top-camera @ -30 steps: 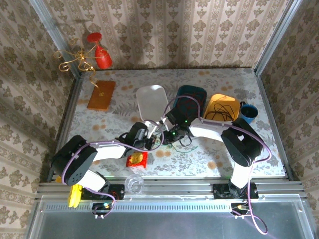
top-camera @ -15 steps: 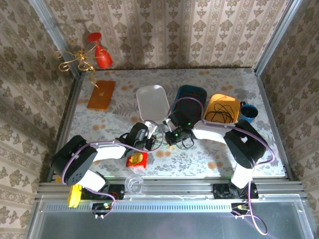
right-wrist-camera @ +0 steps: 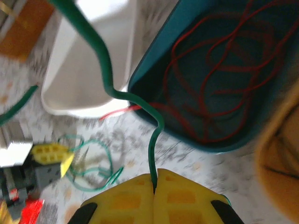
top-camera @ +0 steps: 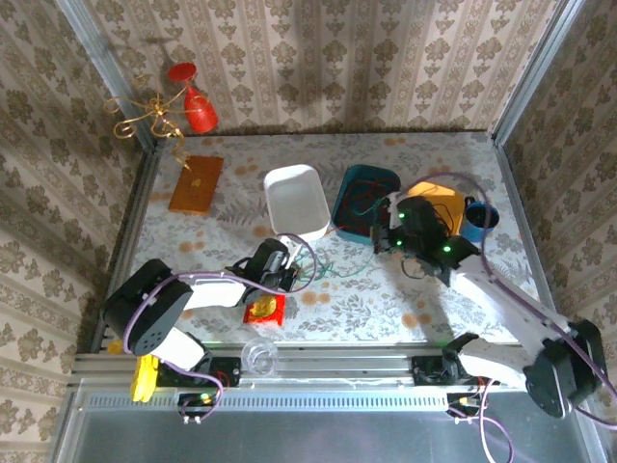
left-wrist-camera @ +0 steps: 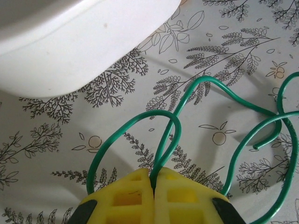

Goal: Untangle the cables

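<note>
Top view, left gripper [top-camera: 289, 277]: low at the table, with loose loops of the green cable [top-camera: 326, 270] just ahead of its tips.
Top view, right gripper [top-camera: 386, 231]: lifted above the table, just beside the teal bin [top-camera: 369, 172].
Left wrist, grip: the yellow pads [left-wrist-camera: 126, 198] are pressed together on the green cable [left-wrist-camera: 160, 156]. Ahead it curls in open loops over the leaf-printed table [left-wrist-camera: 56, 140]. A smooth white tray [left-wrist-camera: 70, 42] lies further ahead.
Right wrist, grip: the pads [right-wrist-camera: 182, 200] are closed on the green cable [right-wrist-camera: 150, 154], which rises ahead with kinks. The red cable [right-wrist-camera: 119, 112] lies coiled in the bin, ahead to the right.
Handling: I judge the wire to be light, springy and smooth-coated. It keeps its bends and may slide through the pads.
Where to hold: probably close beside a crossing, or near a free end.
</note>
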Controlling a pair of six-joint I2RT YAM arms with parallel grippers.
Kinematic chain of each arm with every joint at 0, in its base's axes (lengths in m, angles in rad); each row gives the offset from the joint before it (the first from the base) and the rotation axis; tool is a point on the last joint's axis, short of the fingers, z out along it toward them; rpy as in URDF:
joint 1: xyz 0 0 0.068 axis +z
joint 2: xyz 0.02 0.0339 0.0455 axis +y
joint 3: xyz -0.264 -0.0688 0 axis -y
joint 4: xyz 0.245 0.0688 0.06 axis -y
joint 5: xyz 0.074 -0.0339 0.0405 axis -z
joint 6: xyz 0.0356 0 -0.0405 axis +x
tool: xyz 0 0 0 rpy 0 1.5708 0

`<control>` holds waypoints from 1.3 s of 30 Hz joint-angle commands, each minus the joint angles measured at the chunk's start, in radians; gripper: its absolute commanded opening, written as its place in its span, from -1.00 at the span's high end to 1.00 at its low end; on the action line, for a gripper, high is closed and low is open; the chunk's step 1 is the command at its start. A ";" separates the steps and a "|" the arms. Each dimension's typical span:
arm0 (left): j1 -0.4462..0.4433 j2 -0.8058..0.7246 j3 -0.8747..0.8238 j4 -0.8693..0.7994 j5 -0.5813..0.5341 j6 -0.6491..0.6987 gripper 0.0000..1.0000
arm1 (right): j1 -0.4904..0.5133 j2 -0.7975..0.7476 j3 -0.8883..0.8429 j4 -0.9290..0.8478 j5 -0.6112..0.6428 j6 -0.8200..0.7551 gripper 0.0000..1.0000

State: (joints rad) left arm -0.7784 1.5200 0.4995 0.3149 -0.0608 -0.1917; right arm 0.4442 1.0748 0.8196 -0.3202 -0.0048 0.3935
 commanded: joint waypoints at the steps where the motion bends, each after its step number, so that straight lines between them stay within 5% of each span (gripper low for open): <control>1: -0.001 0.036 0.009 -0.056 -0.010 -0.017 1.00 | -0.059 -0.100 0.010 -0.092 0.183 0.004 0.94; 5: 0.000 0.050 0.013 -0.045 0.000 -0.015 1.00 | -0.102 -0.161 0.043 -0.087 0.258 -0.027 0.92; 9: -0.002 0.037 0.003 -0.004 0.040 -0.012 1.00 | -0.079 -0.041 0.136 -0.080 0.074 -0.050 0.89; 17: -0.001 -0.014 -0.018 0.042 0.082 -0.013 1.00 | 0.090 0.509 0.412 0.048 -0.270 0.007 0.90; 26: 0.004 -0.063 -0.038 0.019 0.076 -0.018 1.00 | 0.119 0.941 0.727 0.056 -0.312 0.052 0.80; 29: 0.004 -0.065 -0.038 0.018 0.079 -0.020 1.00 | 0.120 0.964 0.758 0.028 -0.279 0.055 0.32; 31: 0.004 -0.068 -0.038 0.019 0.079 -0.020 1.00 | 0.120 0.927 0.730 0.032 -0.247 0.054 0.20; 39: 0.013 -0.085 -0.043 0.042 0.094 -0.020 1.00 | 0.128 0.635 0.474 -0.071 -0.203 -0.043 0.15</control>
State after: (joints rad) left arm -0.7761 1.4609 0.4713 0.3595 0.0078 -0.1989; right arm 0.5617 1.8130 1.3563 -0.3050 -0.2203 0.4095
